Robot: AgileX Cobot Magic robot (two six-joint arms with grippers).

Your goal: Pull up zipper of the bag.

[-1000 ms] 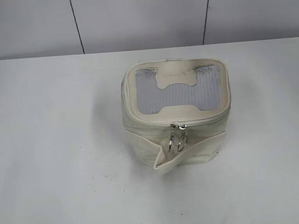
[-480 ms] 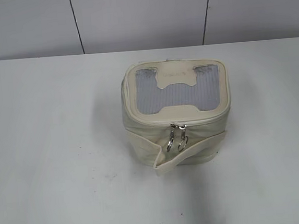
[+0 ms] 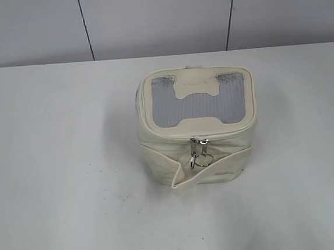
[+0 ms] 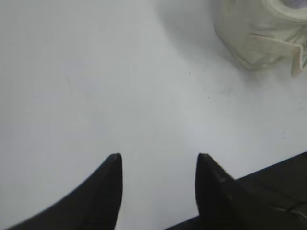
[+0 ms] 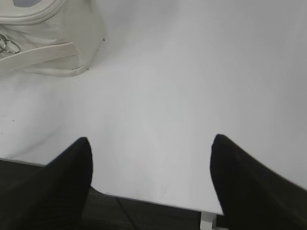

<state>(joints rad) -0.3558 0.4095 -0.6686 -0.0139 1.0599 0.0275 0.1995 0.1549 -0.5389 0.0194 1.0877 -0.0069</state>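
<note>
The cream-white bag (image 3: 196,125) stands mid-table with its grey H-shaped lid panel facing up and its wide strap across the front. The zipper (image 3: 198,145) runs under the lid edge; its silver sliders and ring pulls hang together at the front centre. In the left wrist view the bag (image 4: 256,38) sits at the top right, far from my open, empty left gripper (image 4: 158,160). In the right wrist view the bag (image 5: 48,43) lies at the top left, ring pulls (image 5: 8,45) showing. My right gripper (image 5: 151,143) is open and empty, near the table's front edge. Neither gripper shows in the exterior view.
The white table (image 3: 60,169) carries only the bag. A pale panelled wall (image 3: 157,17) stands behind it. The table's front edge (image 5: 158,199) lies just below my right fingers, and a dark strip (image 4: 283,182) shows at the lower right of the left wrist view.
The ring pulls have swung a little on the bag's front. A dark shape at the right edge of the exterior view has gone out of frame. The bag has not moved.
</note>
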